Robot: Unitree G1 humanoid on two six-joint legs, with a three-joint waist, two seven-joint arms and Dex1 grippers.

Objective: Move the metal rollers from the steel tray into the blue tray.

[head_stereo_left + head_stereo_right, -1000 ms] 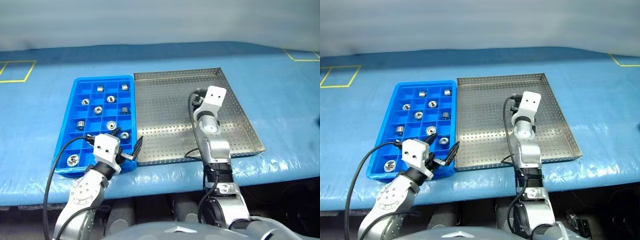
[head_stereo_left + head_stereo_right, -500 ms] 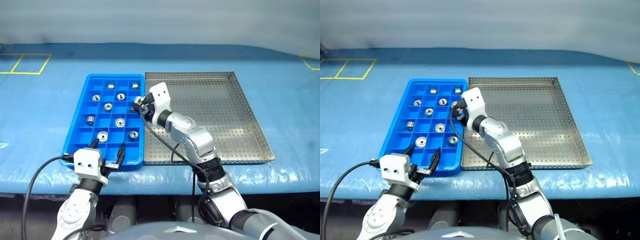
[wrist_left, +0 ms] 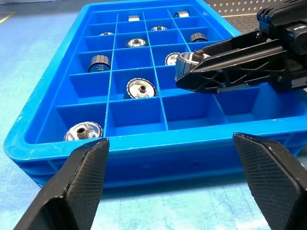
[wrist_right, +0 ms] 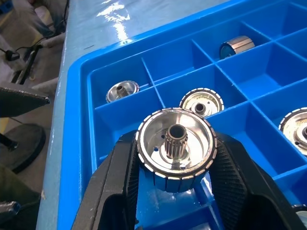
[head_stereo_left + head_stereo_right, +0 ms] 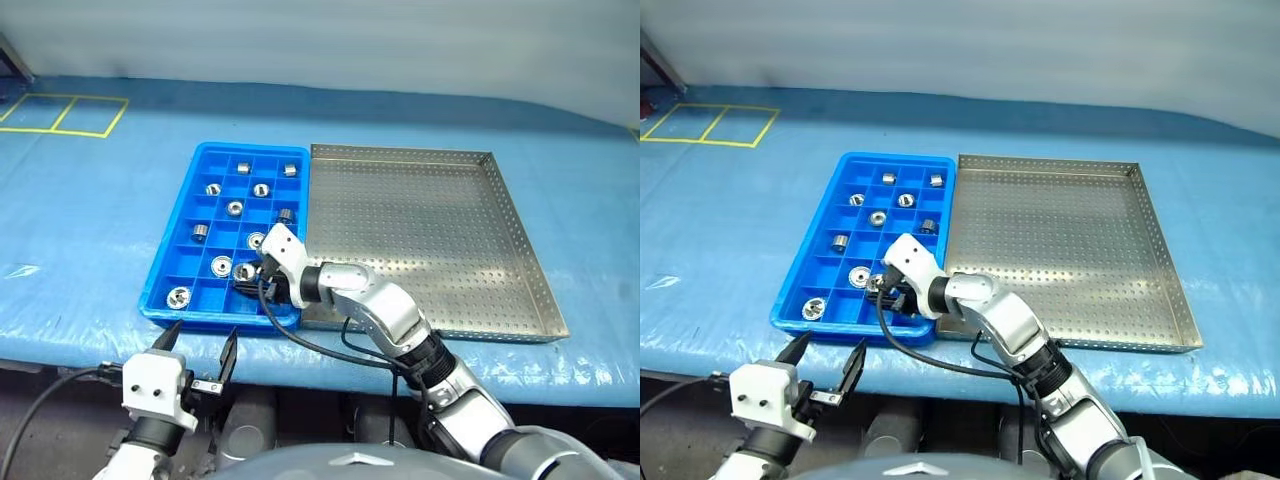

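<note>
Steel tray (image 5: pixel 420 240) looks bare; approx nine metal rollers (image 5: pixel 235 208) sit in blue tray (image 5: pixel 170 270). Right gripper (image 5: pixel 247 283) clamps last roller (image 4: pixel 175 143) over it, unreleased; left gripper (image 5: pixel 198 348) wide open, empty.

- The right arm reaches across toward the robot's left, forearm low and bent at the wrist; its gripper (image 5: pixel 250 283) points leftward and slightly down
- The right gripper's two black fingers (image 4: pixel 120 177) are clamped on a metal roller (image 4: pixel 175 143), one on each side of its ribbed rim
- The left arm is drawn back near the body; its gripper (image 5: pixel 198 352) points forward; its fingers (image 3: pixel 79 179) are spread wide, holding nothing
</note>
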